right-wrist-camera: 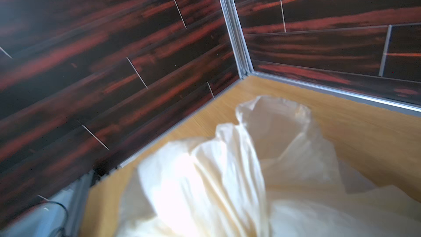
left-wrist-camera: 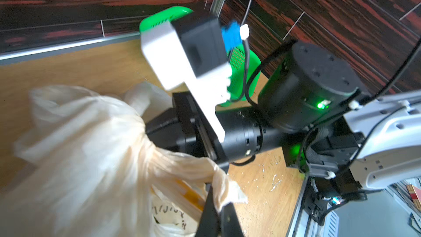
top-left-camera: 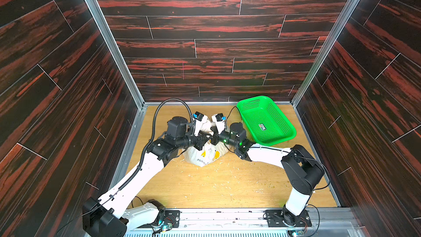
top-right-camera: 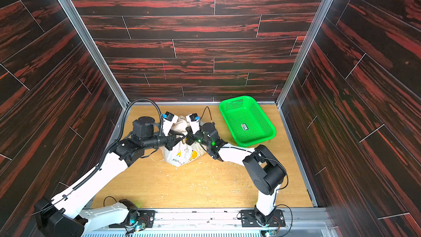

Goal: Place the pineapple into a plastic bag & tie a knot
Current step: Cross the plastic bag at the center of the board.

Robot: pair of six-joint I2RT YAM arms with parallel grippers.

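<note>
Knot-tying step: left hand (left-wrist-camera: 219,199) clamped on a twisted handle (left-wrist-camera: 189,163) of the plastic bag (top-left-camera: 201,158); right hand (top-left-camera: 213,136) closed, its hold hidden. Next, probably: cross handles, pull tight

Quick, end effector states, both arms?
Left end effector: shut on the bag handle.
Right end effector: shut, against the bunched bag; whether it grips plastic cannot be told.

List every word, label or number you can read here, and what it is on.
Bag: dark lettering below the banana prints, seemingly Japanese script; too small and creased to read.
Basket: a dark sticker on its floor; too small to read.
Nothing else shows text, so no text here can be quoted.
</note>
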